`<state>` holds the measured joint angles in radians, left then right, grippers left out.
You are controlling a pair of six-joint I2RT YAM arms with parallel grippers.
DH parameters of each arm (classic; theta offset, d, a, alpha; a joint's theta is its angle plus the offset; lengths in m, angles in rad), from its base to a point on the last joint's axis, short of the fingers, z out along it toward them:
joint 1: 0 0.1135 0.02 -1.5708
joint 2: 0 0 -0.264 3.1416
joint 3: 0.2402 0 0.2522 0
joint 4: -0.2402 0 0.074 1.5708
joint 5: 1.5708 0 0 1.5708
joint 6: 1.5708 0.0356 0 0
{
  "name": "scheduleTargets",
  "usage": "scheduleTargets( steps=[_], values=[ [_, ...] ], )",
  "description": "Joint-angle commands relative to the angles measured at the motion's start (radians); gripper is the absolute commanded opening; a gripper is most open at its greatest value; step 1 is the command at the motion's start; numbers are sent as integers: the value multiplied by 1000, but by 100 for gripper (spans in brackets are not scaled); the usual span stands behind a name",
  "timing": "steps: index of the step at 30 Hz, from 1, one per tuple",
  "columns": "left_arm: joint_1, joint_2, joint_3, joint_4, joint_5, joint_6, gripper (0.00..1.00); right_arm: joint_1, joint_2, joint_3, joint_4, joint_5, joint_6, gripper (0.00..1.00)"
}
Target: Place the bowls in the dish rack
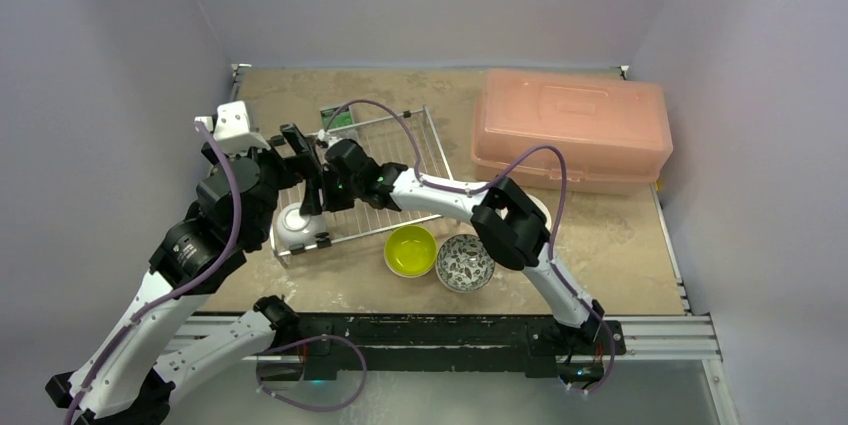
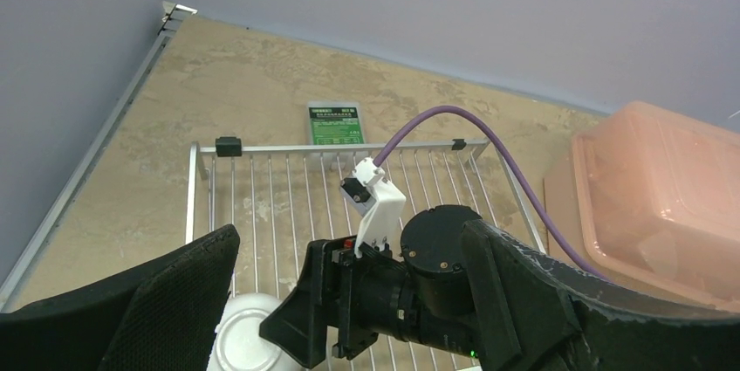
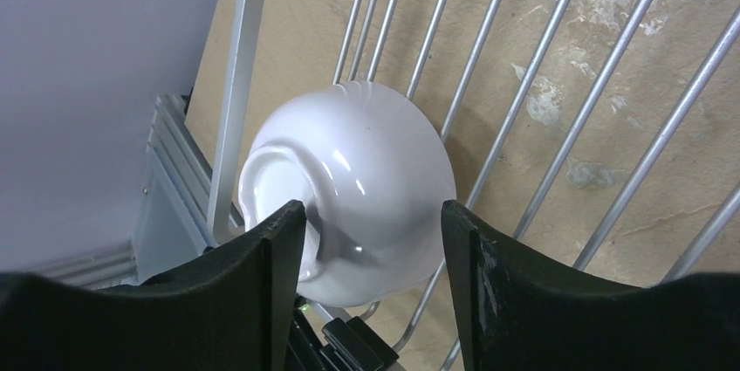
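Note:
The silver wire dish rack (image 1: 400, 150) lies at mid-table. A white bowl (image 1: 296, 226) sits upside down and tilted in its near-left corner. My right gripper (image 1: 308, 203) hangs over it, open, its fingers either side of the bowl (image 3: 366, 170), with a gap showing on the right side. My left gripper (image 1: 300, 157) is open and empty just behind the right wrist, above the rack (image 2: 262, 188). A lime-green bowl (image 1: 411, 250) and a black-and-white patterned bowl (image 1: 464, 262) stand on the table in front of the rack. The orange bowls are out of view.
A pink translucent box (image 1: 570, 130) stands at the back right and also shows in the left wrist view (image 2: 663, 196). A green label card (image 1: 340, 117) lies behind the rack. A pale bowl rim (image 1: 541, 207) peeks out behind the right arm's elbow. The wall is close on the left.

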<state>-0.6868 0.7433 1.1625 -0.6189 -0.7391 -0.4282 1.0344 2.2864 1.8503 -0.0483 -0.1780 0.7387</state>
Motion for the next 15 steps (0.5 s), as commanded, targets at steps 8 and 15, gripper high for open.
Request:
scheduleTargets(
  steps=[8, 15],
  values=[
    [2, 10, 37, 9, 42, -21, 98, -1, -127, -45, 1, 20, -12, 79],
    [3, 3, 75, -1, 90, -8, 99, -20, -304, -153, -30, 166, -28, 80]
  ],
)
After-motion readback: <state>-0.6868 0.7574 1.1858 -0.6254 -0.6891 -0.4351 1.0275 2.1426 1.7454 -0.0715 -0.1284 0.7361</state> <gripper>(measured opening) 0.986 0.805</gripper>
